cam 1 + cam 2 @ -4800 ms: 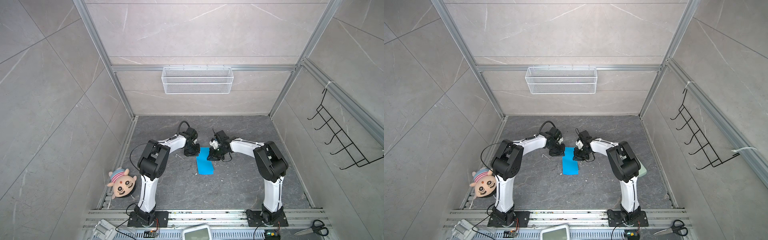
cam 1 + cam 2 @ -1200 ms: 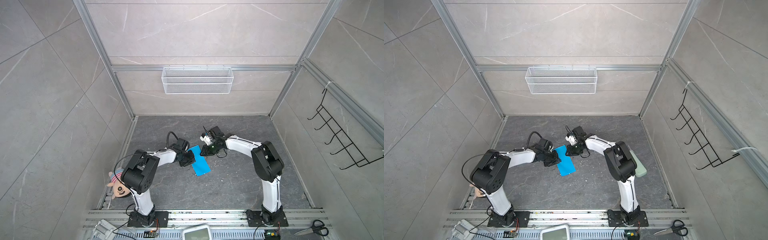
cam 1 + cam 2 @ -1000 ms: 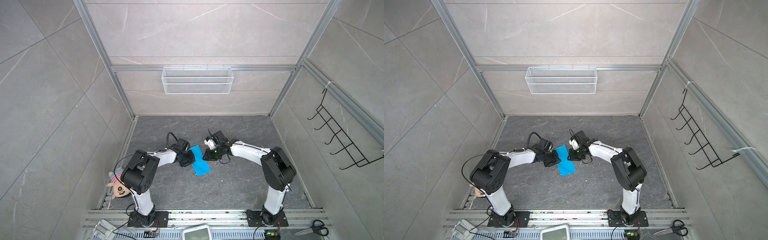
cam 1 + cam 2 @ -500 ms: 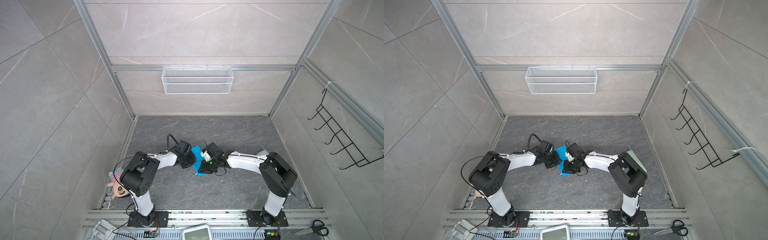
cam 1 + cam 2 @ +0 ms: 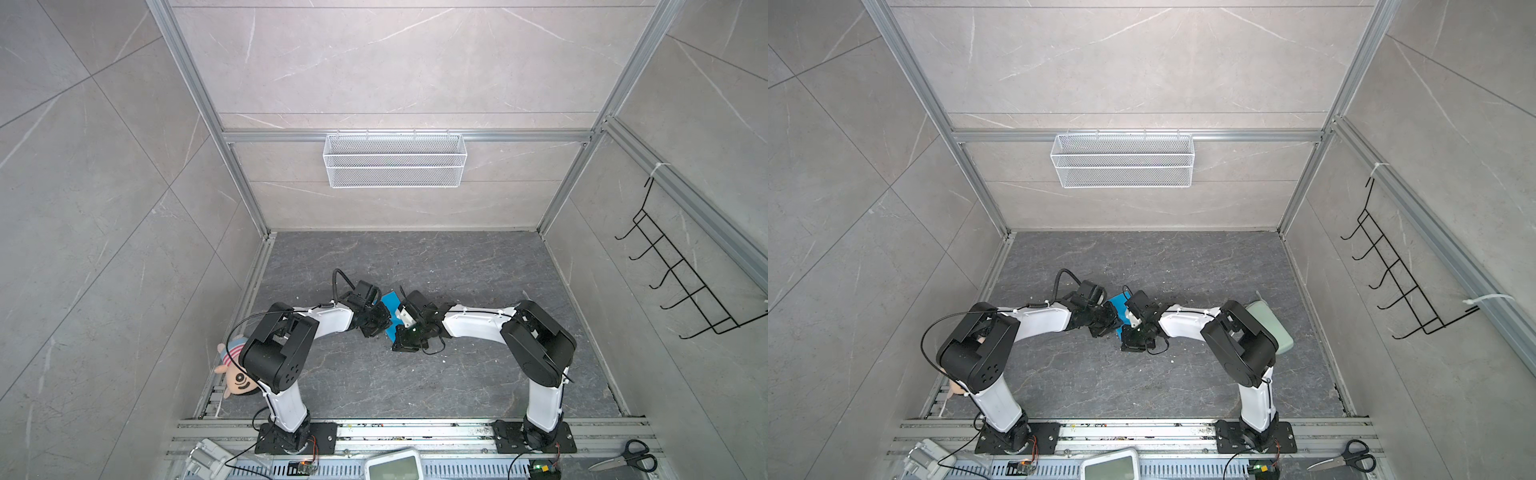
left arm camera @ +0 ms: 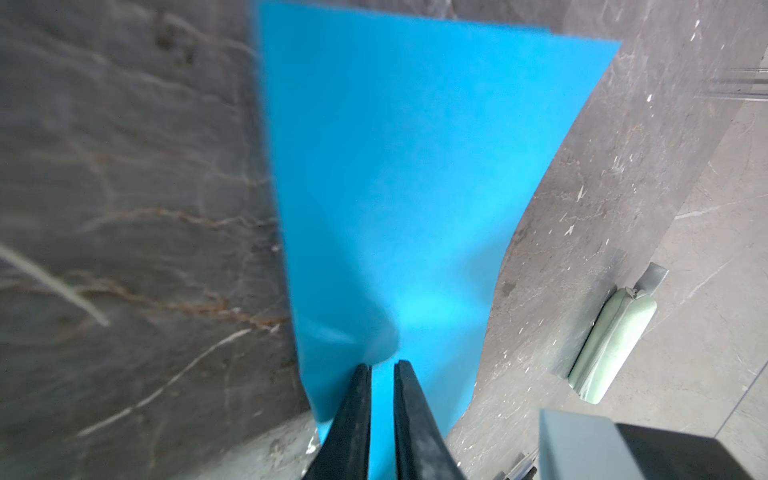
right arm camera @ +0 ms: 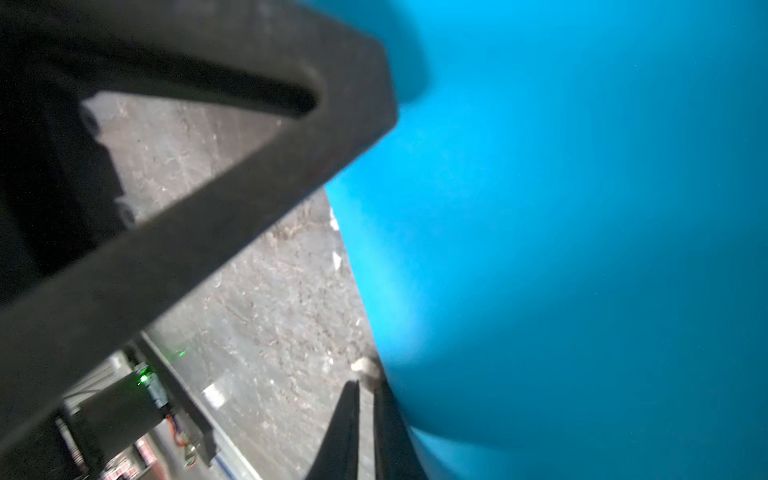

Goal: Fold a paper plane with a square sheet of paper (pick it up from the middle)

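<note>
The sky-blue sheet of paper (image 5: 390, 300) lies mid-floor, a folded strip largely covered by both grippers, seen in both top views (image 5: 1116, 302). My left gripper (image 5: 377, 329) sits on its left side. In the left wrist view its jaws (image 6: 382, 365) are almost together, tips over the paper (image 6: 415, 166), blue showing in the slit. My right gripper (image 5: 404, 343) is at the strip's near end. In the right wrist view its jaws (image 7: 365, 382) are nearly shut with only floor between them, and the paper (image 7: 582, 249) bulges against one finger's outer side. No paper plane shows.
A plush doll (image 5: 232, 374) lies by the left arm's base. A pale green pouch (image 5: 1268, 328) rests at the right wall behind the right arm. Scissors (image 5: 623, 460) and a white device (image 5: 392, 465) sit on the front rail. A wire basket (image 5: 395, 160) hangs on the back wall.
My right gripper swung from the paper's far right edge to its near end and narrowed its jaws. The left gripper edged toward the front. More of the paper is covered.
</note>
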